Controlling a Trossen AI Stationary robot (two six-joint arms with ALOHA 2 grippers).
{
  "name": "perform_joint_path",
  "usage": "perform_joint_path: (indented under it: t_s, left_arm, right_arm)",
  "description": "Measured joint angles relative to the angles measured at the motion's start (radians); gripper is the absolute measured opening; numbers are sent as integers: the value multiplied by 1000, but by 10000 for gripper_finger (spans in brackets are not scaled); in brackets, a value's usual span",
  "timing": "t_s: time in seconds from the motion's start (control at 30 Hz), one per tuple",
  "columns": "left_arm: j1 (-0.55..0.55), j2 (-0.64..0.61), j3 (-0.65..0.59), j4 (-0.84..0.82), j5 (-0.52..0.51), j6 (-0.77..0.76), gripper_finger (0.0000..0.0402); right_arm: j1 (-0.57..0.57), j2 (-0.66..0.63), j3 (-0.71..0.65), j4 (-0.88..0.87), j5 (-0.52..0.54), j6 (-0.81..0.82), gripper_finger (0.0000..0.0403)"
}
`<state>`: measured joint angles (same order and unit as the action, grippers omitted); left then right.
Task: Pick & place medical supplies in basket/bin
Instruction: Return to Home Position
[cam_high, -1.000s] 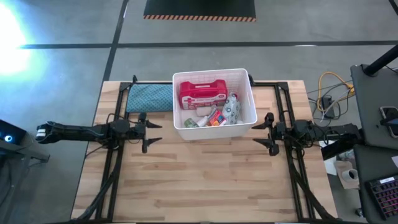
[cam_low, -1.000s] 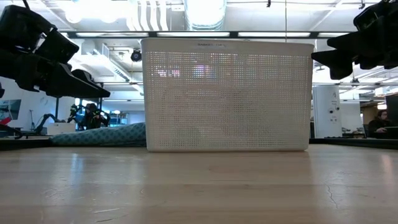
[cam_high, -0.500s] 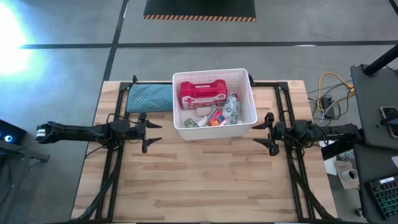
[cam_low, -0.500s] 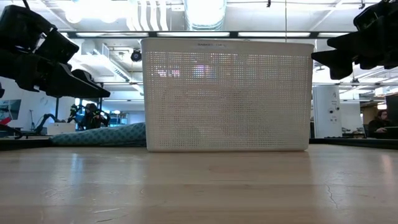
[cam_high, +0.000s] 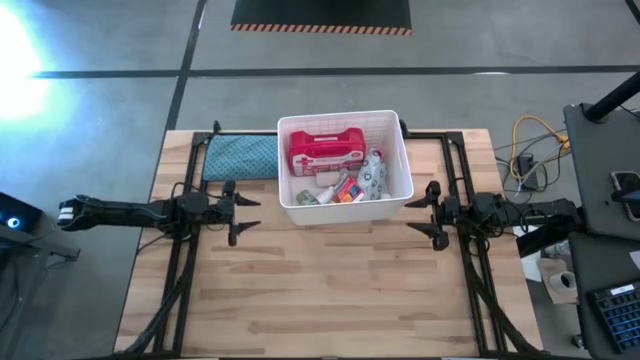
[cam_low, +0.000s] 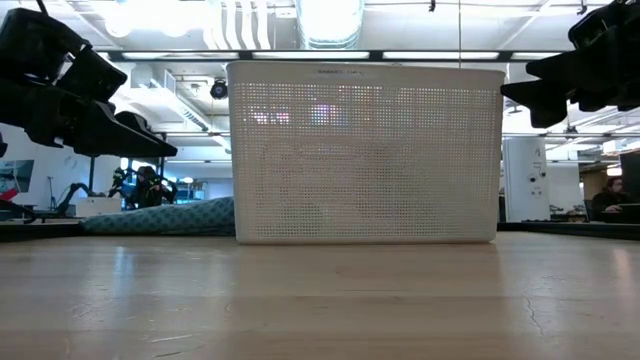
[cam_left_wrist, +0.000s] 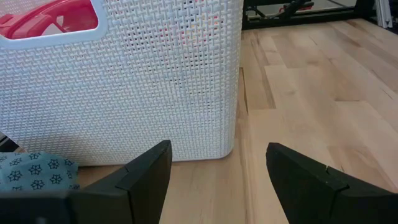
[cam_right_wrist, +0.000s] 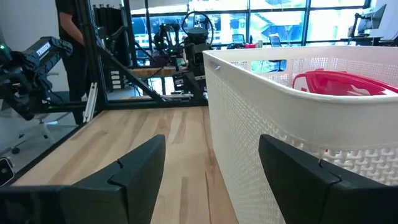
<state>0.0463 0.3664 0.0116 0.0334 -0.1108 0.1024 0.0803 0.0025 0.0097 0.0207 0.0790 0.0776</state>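
Observation:
The white perforated tub stands on the wooden table at the far middle. Inside it lie the red first-aid case, the grey-white patterned wipes packet and several small supplies. The case's red handle shows through the tub's grip hole in the left wrist view and over the rim in the right wrist view. My left gripper is open and empty, just left of the tub's near left corner. My right gripper is open and empty, just right of the tub's near right corner.
A teal-blue patterned cloth pad lies flat on the table left of the tub, also in the left wrist view. Black frame rails run along both table sides. Bare wood lies nearer than the tub.

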Motion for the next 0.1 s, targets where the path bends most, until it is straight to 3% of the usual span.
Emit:
perform_joint_path:
  t_s: [0.1]
  left_arm:
    - [0, 0, 0, 0, 0, 0, 242]
  right_arm:
    - [0, 0, 0, 0, 0, 0, 249]
